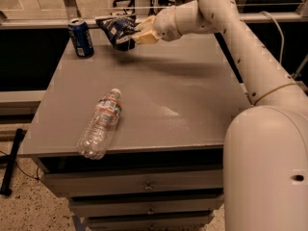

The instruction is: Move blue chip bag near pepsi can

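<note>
The blue chip bag [115,30] is crumpled dark-blue foil with white marks, held at the far side of the grey table [183,90]. My gripper [134,36] is shut on the bag's right side and holds it just above the tabletop. The pepsi can [81,37] stands upright at the table's far left corner, a short gap to the left of the bag. My white arm [231,28] reaches in from the right.
A clear plastic water bottle [100,124] lies on its side near the table's front left edge. Drawers [144,184] sit under the tabletop. A railing and dark floor space lie behind the table.
</note>
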Action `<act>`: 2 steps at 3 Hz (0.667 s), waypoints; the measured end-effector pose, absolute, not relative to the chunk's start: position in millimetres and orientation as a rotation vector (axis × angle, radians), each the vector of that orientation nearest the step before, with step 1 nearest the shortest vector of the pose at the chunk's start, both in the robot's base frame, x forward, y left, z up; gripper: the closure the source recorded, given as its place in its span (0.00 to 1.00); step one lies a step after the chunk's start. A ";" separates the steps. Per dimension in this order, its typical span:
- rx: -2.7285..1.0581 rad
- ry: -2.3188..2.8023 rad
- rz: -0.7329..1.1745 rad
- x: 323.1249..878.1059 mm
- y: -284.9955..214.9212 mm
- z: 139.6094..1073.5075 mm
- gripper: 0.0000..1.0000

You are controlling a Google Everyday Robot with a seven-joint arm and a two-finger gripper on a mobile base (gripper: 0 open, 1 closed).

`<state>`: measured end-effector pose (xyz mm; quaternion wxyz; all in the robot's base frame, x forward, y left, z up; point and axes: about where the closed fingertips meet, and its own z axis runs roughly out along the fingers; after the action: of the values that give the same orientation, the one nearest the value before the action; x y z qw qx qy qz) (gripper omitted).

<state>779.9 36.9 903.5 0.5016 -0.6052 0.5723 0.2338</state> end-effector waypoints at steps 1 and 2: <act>-1.484 1.382 0.579 784.5 55.2 895.8 1.00; -1.491 1.401 0.594 791.5 65.3 889.2 0.87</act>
<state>791.5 65.3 889.2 0.4843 -0.6124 0.5753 0.2439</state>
